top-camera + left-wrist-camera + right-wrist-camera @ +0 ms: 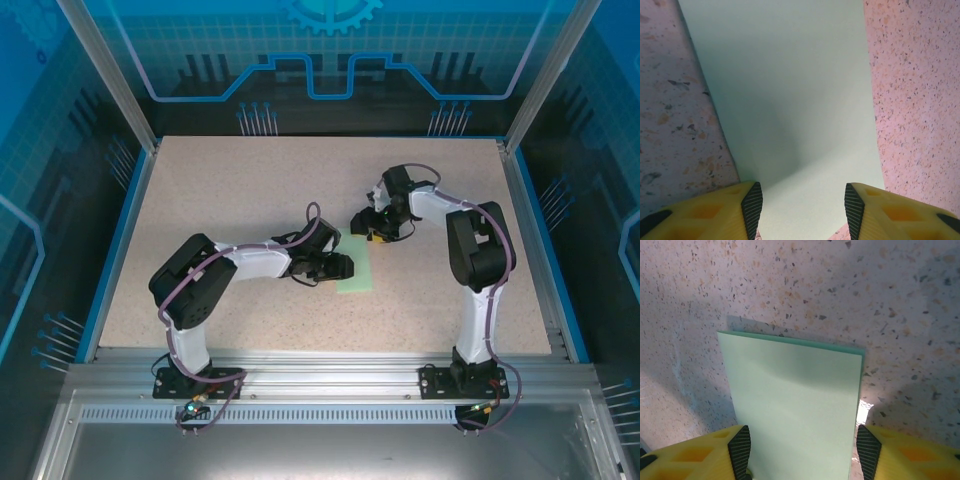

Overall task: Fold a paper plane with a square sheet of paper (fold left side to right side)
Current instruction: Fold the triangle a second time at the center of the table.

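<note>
The square sheet of paper [356,272] lies on the speckled table [240,190] as a narrow pale mint-green strip, folded double. In the right wrist view the paper [795,400] shows a darker lower layer peeking out along its far edge. My left gripper [341,267] is low at the strip's left side. In its wrist view the left gripper [803,212] is open, and the paper [790,100] runs between its fingers. My right gripper [372,232] is at the strip's far end. The right gripper [803,452] is open and straddles the paper's width.
A blue rim [128,230] borders the table on the left, back and right. An aluminium rail [320,365] with both arm bases runs along the near edge. Bare tabletop lies to the left and behind the paper.
</note>
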Controlling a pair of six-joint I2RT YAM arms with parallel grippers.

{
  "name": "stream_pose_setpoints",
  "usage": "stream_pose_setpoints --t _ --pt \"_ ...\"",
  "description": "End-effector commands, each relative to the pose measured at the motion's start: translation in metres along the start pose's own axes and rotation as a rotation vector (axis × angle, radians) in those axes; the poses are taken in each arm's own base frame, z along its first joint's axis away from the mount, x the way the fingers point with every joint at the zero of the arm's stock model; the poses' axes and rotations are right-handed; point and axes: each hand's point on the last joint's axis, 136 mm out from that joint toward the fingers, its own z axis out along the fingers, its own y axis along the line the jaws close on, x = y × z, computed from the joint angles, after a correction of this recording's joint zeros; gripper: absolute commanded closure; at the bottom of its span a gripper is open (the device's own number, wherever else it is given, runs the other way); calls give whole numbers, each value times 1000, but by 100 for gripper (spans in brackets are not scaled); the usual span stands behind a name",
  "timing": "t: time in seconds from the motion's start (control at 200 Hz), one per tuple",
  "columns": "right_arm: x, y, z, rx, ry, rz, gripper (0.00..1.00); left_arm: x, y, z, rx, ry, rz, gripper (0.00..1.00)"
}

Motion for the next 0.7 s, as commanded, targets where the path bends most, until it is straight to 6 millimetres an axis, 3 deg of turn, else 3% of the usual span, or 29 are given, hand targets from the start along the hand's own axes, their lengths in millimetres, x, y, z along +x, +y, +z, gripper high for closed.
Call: stream_pose_setpoints --t 0.0,0.495,0.695 --pt "1 6 7 -6 25 9 39 17 15 0 -55 39 -20 48" --pt "1 -2 9 47 39 53 38 16 16 -1 -55 35 -18 48" --pt "7 15 14 -28 71 43 38 16 16 -1 -56 34 -19 48"
